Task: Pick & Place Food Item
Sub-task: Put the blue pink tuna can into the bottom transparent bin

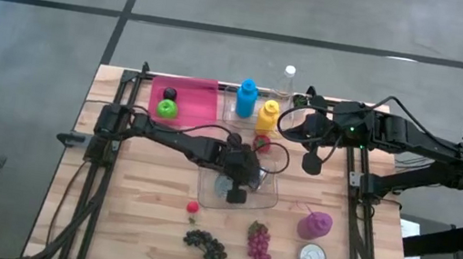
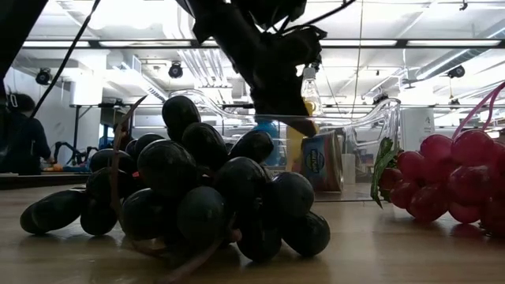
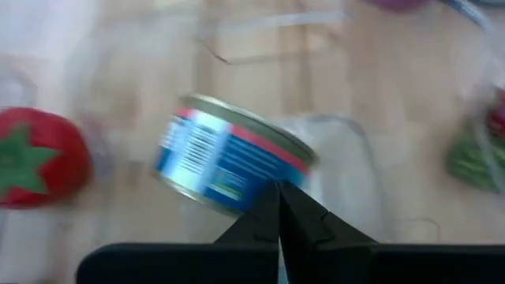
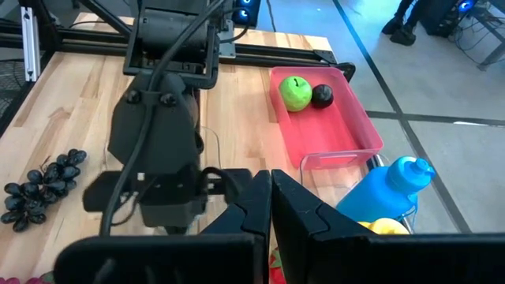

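A blue-labelled can (image 3: 225, 162) with a red stripe lies tilted inside a clear plastic container (image 1: 268, 205) at the table's middle. The low view shows the can (image 2: 319, 162) through the container's wall (image 2: 371, 118). My left gripper (image 3: 278, 207) is shut, slants down into the container (image 1: 237, 188), and has its tips right at the can's side. My right gripper (image 4: 270, 193) is shut and empty, held high over the table's far right part (image 1: 310, 164). My left gripper's shut fingertips (image 3: 272, 197) stand at the can's label side (image 3: 245, 185), near its lower rim, slanting down from the table's left. I cannot tell whether they touch the can. The can rests tilted in the container.
A red tomato (image 3: 35, 158) lies by the container's far edge (image 1: 262, 142). A pink tray (image 1: 185, 101) at the far left holds a green apple (image 4: 296, 92). Bottles (image 1: 246, 98) stand at the far edge. Black grapes (image 1: 206, 245), red grapes (image 1: 259, 244), a purple item (image 1: 315, 223) and another can (image 1: 312, 257) lie near.
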You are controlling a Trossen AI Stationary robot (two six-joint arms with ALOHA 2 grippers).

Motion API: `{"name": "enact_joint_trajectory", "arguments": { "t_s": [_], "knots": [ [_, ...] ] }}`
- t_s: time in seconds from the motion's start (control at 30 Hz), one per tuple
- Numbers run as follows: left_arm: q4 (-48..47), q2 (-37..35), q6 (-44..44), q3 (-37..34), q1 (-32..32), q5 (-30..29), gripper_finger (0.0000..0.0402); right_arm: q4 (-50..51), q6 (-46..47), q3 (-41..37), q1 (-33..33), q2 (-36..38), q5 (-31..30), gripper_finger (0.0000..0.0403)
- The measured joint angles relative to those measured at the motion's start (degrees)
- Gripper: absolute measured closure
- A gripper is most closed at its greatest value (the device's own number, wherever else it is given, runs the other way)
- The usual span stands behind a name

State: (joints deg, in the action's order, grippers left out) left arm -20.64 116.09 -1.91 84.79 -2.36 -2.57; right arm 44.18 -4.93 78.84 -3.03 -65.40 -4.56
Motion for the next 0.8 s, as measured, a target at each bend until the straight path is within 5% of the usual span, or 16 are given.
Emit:
{"name": "enact_joint_trajectory", "arguments": {
  "t_s": [0.8],
  "knots": [
    [3.4, -0.3, -1.5, -2.4, 1.2, -5.2, 0.0401, 0.0, -0.2, 0.0, 0.0, 0.0, 0.0, 0.0394]
  ]
}}
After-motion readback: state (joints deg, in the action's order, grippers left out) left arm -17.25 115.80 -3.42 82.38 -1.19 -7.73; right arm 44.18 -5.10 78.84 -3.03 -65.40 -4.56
